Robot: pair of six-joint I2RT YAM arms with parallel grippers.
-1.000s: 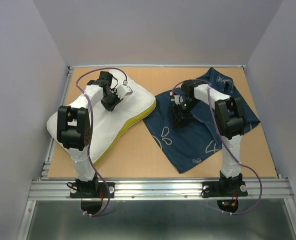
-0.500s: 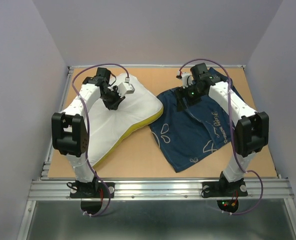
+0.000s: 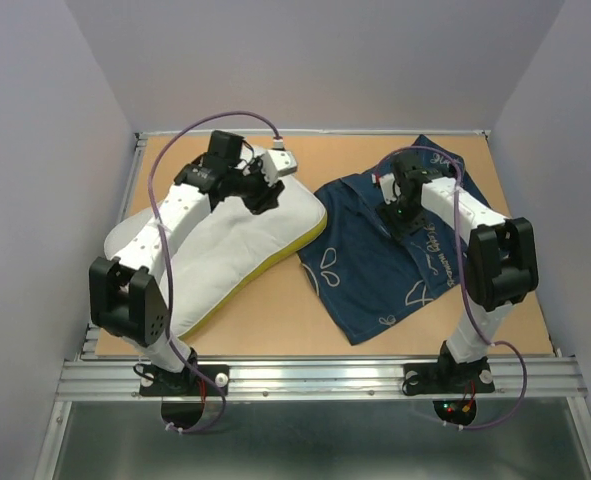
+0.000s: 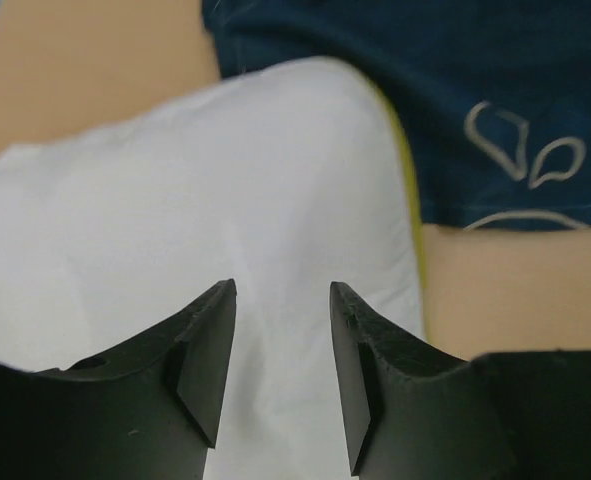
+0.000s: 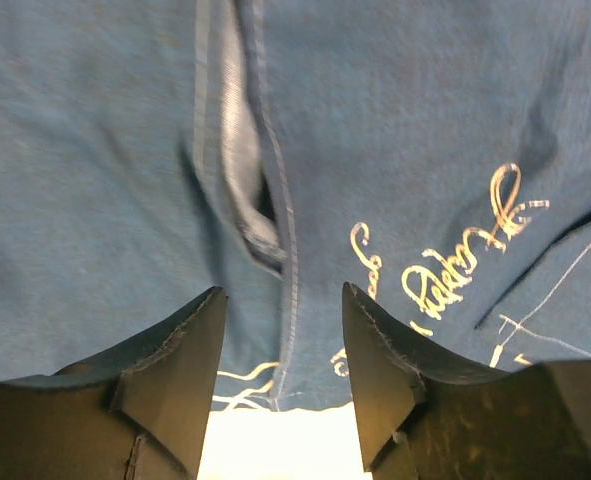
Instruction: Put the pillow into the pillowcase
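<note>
The pillow (image 3: 215,250) lies flat at the 9 o'clock side of the table (image 3: 275,325), entirely outside the pillowcase (image 3: 375,265), which is spread at the 3 o'clock side. The pillow's yellow band (image 3: 275,255) faces the case. Its far corner sits just beside the navy cloth; whether the two touch cannot be told.

The left gripper (image 3: 264,197) hovers over the pillow's 1 o'clock corner, jaws moderately open and holding nothing, white fabric showing between them in the wrist view. The right gripper (image 3: 400,214) is poised low over the case's upper half, jaws likewise parted and empty. They straddle a hemmed slit (image 5: 260,215) where a paler inner layer shows.

The main risk is probably at that slit. If the right jaws close on both layers instead of the top one, the mouth will be pinched shut and the pillow will have nowhere to go. A shallow bite on the thin hem could also slip free once the cloth is lifted. On the left, a soft pillow gripped by one corner is likely to sag and fold, bunching against the opening or dragging the loose case across the table.
</note>
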